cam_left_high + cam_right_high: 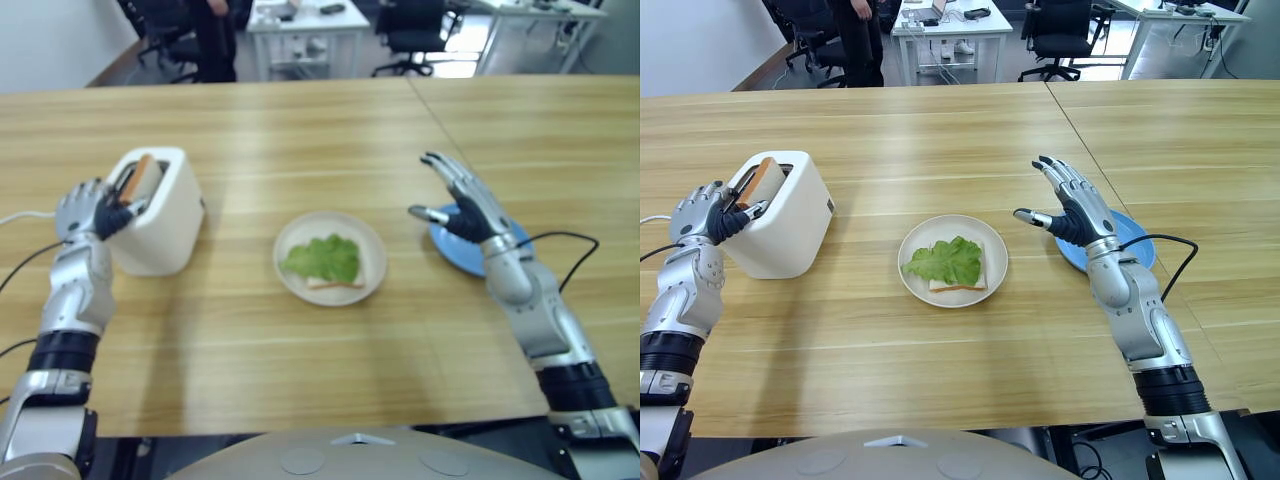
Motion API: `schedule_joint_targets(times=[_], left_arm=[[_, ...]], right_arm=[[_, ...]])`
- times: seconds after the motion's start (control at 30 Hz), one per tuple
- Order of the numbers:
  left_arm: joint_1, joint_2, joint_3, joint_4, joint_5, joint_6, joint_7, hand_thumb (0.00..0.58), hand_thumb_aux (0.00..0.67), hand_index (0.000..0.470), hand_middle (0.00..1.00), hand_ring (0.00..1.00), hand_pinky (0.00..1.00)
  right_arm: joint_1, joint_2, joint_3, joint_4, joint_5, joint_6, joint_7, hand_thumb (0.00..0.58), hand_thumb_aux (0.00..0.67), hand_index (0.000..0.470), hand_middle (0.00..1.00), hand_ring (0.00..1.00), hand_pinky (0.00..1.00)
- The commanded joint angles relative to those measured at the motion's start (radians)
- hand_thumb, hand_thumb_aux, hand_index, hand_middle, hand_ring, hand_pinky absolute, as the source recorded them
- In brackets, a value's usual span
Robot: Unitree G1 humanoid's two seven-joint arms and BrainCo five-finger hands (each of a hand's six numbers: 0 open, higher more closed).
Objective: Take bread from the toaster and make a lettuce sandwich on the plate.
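Observation:
A white toaster [780, 215] stands at the left of the table with a slice of bread [764, 178] sticking up from its slot. My left hand [708, 215] is at the toaster's left side, fingers curled toward the bread's edge; whether they grip it I cannot tell. A white plate [990, 268] in the middle carries a bread slice [958, 284] topped with a green lettuce leaf [948, 260]. My right hand [1068, 205] hovers open, fingers spread, to the right of the plate and holds nothing.
A blue dish [1132, 246] lies under and behind my right hand. Dark cables [1175, 255] run from both arms across the wood table. A seam splits the table at the right. Office chairs and a white desk stand beyond the far edge.

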Motion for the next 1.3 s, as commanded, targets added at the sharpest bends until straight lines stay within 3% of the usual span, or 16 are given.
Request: schedule_joint_targets(times=[0.03,0.3,0.4,0.6,0.73,0.9,1.07,1.3], left_arm=[[0.021,0.012,0.012,-0.073,-0.01,-0.013,0.065,0.58,0.67,0.46,1.0,1.0,1.0],[0.058,0.001,0.041,-0.277,0.004,-0.067,0.22,0.58,0.67,0.46,1.0,1.0,1.0],[0.091,-0.012,0.11,-0.437,-0.01,-0.132,0.321,0.58,0.67,0.46,1.0,1.0,1.0],[0.073,-0.097,0.205,-0.609,-0.247,-0.261,0.274,0.58,0.67,0.46,1.0,1.0,1.0],[0.017,-0.236,0.086,-0.533,-0.511,-0.329,0.08,0.58,0.67,0.46,1.0,1.0,1.0],[-0.017,-0.432,-0.055,-0.357,-0.756,-0.319,-0.173,0.58,0.67,0.46,1.0,1.0,1.0],[-0.079,-0.493,-0.169,-0.071,-0.761,-0.329,-0.339,0.58,0.67,0.46,1.0,1.0,1.0],[-0.21,-0.529,-0.22,0.302,-0.747,-0.401,-0.47,0.58,0.67,0.46,1.0,1.0,1.0]], right_arm=[[0.01,0.0,0.001,0.016,-0.013,-0.003,0.0,0.0,0.0,0.0,0.0,0.0,0.0],[0.011,0.005,0.004,0.023,-0.022,-0.003,-0.003,0.0,0.0,0.0,0.0,0.0,0.0],[0.011,0.005,0.005,0.026,-0.024,-0.003,-0.005,0.0,0.0,0.0,0.0,0.0,0.0],[0.017,0.01,0.005,0.031,-0.026,-0.003,-0.01,0.0,0.0,0.0,0.0,0.0,0.0],[0.015,0.02,0.007,0.038,-0.022,-0.003,-0.016,0.0,0.0,0.0,0.0,0.0,0.0],[0.013,0.03,0.004,0.049,-0.017,-0.005,-0.019,0.0,0.0,0.0,0.0,0.0,0.0],[0.015,0.033,-0.006,0.064,-0.011,-0.008,-0.027,0.0,0.0,0.0,0.0,0.0,0.0],[0.003,0.042,0.009,0.093,-0.014,-0.014,-0.031,0.0,0.0,0.0,0.0,0.0,0.0]])
